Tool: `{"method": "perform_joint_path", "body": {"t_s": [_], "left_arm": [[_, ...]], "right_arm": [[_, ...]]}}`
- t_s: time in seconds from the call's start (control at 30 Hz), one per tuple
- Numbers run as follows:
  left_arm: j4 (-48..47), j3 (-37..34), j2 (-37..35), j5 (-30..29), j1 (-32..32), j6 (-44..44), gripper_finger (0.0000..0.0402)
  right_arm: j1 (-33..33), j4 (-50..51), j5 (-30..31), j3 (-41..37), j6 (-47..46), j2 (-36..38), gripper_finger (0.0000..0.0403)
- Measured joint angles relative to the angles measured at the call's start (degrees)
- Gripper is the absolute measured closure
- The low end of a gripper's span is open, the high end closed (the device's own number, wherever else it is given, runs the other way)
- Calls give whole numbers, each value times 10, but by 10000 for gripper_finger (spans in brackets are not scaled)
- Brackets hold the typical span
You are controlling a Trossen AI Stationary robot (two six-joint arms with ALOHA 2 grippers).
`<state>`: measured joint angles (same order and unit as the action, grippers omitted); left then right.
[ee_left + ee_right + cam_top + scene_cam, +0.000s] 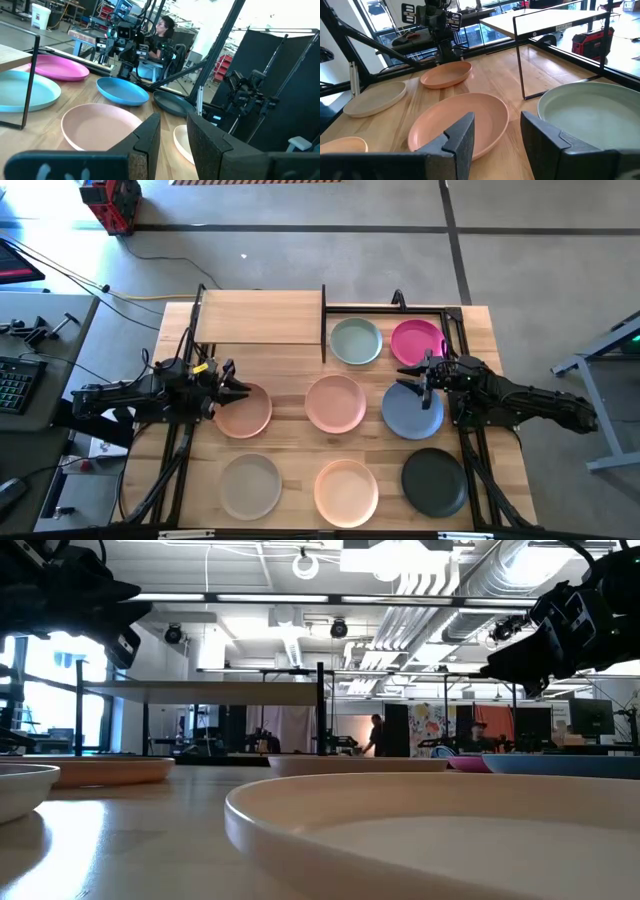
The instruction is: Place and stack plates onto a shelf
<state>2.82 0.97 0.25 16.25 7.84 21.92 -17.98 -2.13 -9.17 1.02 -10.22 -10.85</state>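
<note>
Several round plates lie flat on the plank table: pale green [356,341] and magenta [417,340] at the far side, salmon [243,410], pink [335,403] and slate blue [412,410] in the middle row, beige [250,485], peach [346,491] and charcoal [434,481] near. The shelf [260,317], a light-wood board on thin black posts, stands at the far left with nothing on it. My left gripper [232,388] hangs open above the salmon plate's left rim. My right gripper [415,375] hangs open above the slate-blue plate's far rim. Both point level toward the table's middle.
Black frame rails [470,450] run along the table's left and right sides under the arms. A black post [324,320] marks the shelf's right end beside the green plate. People stand in the room behind [374,735]. A desk with a keyboard [15,385] is left of the table.
</note>
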Motion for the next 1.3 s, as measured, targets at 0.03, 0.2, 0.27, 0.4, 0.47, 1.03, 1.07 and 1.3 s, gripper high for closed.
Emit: {"method": "perform_joint_path", "body": {"t_s": [0.03,0.2,0.27,0.4,0.47,1.03,1.07,1.3], "left_arm": [[0,0,0,0,0,0,316],[0,0,0,0,0,0,316],[0,0,0,0,0,0,316],[0,0,0,0,0,0,316],[0,0,0,0,0,0,316],[0,0,0,-8,0,0,316],[0,0,0,-8,0,4,316],[0,0,0,-9,0,80,316]], "right_arm": [[0,0,0,0,0,0,258],[0,0,0,0,0,0,258],[0,0,0,0,0,0,258],[0,0,0,0,0,0,258],[0,0,0,0,0,0,258],[0,0,0,0,0,0,258],[0,0,0,0,0,0,258],[0,0,0,0,0,0,258]]}}
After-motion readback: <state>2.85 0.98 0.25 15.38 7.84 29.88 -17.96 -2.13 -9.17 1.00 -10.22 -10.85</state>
